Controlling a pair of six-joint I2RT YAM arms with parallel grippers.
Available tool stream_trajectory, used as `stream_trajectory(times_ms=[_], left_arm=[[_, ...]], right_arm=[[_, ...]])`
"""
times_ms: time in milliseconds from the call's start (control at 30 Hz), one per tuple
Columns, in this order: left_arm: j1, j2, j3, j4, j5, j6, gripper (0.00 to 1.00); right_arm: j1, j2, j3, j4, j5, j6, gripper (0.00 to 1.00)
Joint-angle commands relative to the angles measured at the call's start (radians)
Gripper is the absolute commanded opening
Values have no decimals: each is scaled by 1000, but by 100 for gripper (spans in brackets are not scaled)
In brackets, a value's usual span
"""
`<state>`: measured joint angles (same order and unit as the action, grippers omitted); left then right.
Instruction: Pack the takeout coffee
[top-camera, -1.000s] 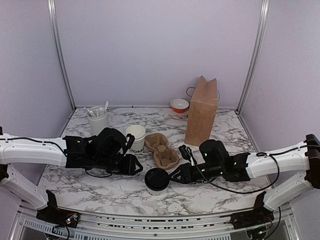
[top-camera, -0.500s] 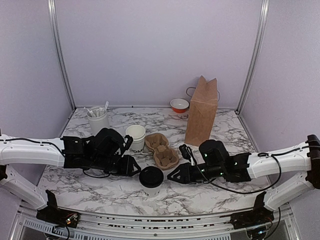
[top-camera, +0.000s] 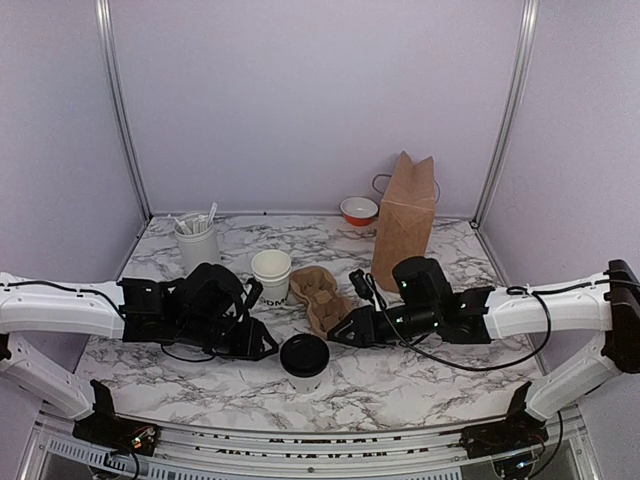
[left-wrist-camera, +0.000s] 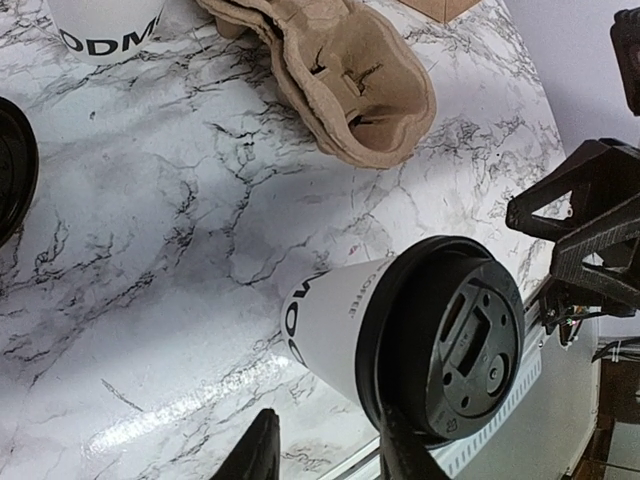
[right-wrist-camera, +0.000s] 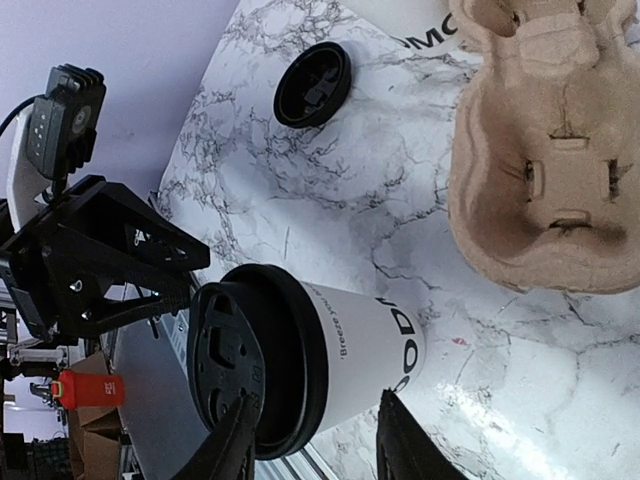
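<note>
Coffee: takeout coffee (top-camera: 304, 358) upright, near centre, standing free where either arm can reach it.
Left gripper (left-wrist-camera: 328, 452): fingers parted, empty, just left of the cup.
Right gripper (right-wrist-camera: 315, 445): parted, empty, just right of it.
Likely destination: pulp cup carrier (top-camera: 320, 296) just beyond, wells up; paper bag (top-camera: 403, 222) far right.
Obstacles: lidless cup (top-camera: 271, 275) and loose black lid (right-wrist-camera: 313, 83) crowd the left.

Glossy marble-look bench (top-camera: 180, 385), rough brown pulp cup carrier (top-camera: 318, 297), matt white paper takeout coffee (left-wrist-camera: 330, 320) under smooth black plastic lid (left-wrist-camera: 455, 350)

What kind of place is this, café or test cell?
Probably a lab test cell staged as a café counter: bare walls on metal posts, a lidded cup, a cup carrier, a paper bag.
</note>
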<state>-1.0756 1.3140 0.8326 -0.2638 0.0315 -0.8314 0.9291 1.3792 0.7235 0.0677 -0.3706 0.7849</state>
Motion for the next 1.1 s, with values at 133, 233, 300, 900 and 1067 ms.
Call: stream_trajectory(times_ms=[133, 233, 300, 900, 1067], left_arm=[[-10, -26, -26, 43, 25, -26, 36], [-14, -13, -23, 57, 30, -28, 36], [-16, -2, -19, 64, 34, -28, 36], [-17, 80, -38, 88, 13, -18, 35], [-18, 115, -47, 80, -2, -19, 35]], right_arm=[[-13, 51, 51, -9, -46, -43, 39], [-13, 65, 56, -8, -56, -48, 39], [-13, 73, 56, -1, -64, -47, 39], [-8, 83, -24, 55, -85, -10, 38], [0, 68, -96, 80, -73, 23, 37]])
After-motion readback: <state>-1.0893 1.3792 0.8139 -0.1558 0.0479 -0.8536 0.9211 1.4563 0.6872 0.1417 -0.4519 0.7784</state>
